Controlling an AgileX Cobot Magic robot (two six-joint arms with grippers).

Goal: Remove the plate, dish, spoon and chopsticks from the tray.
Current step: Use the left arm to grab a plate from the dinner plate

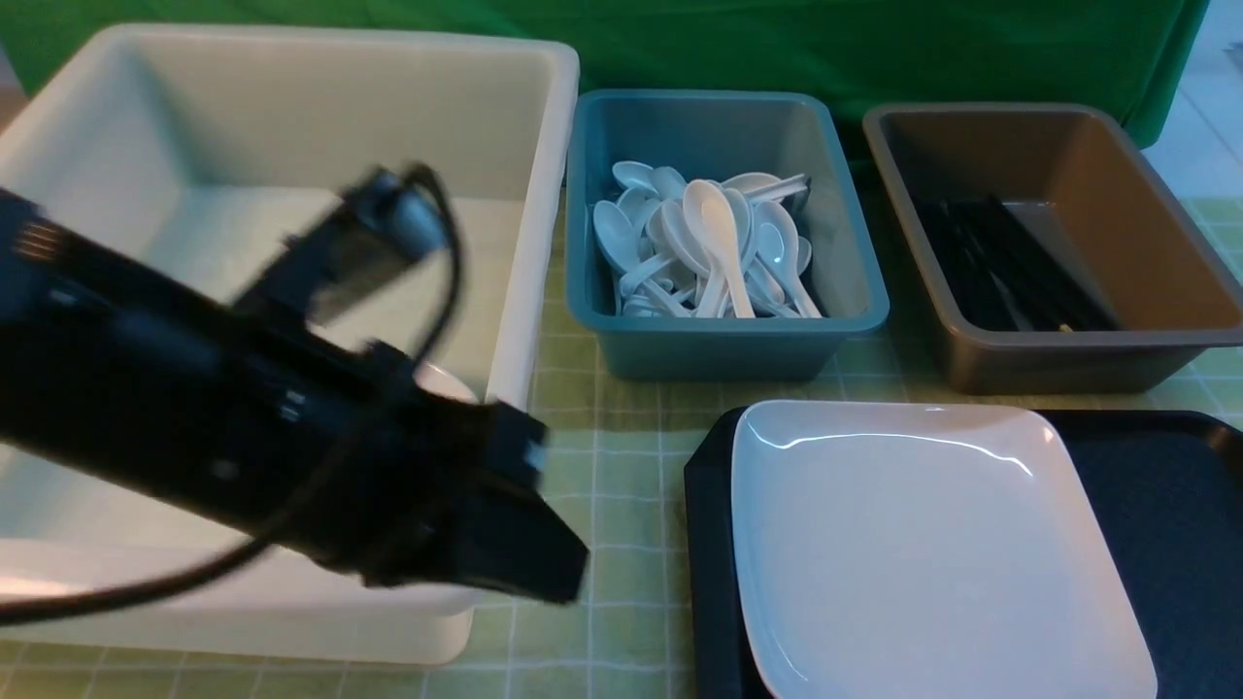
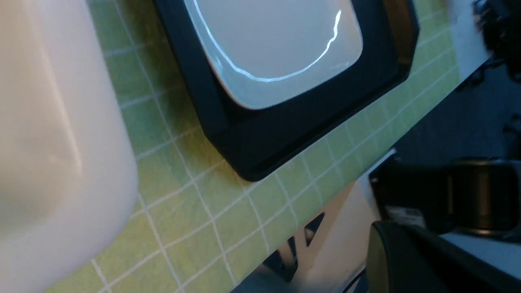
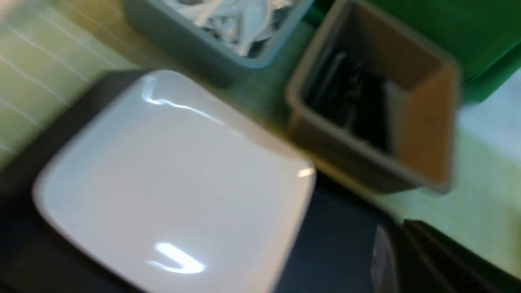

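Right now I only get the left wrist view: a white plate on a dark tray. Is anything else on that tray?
Observer: The front view shows only the plate on the tray, with bare tray surface to its right.
Operator: Where are the spoons?
Observer: White spoons lie heaped in the teal bin beyond the tray.
Operator: And chopsticks?
Observer: Black chopsticks lie in the brown tub, right of the teal bin.
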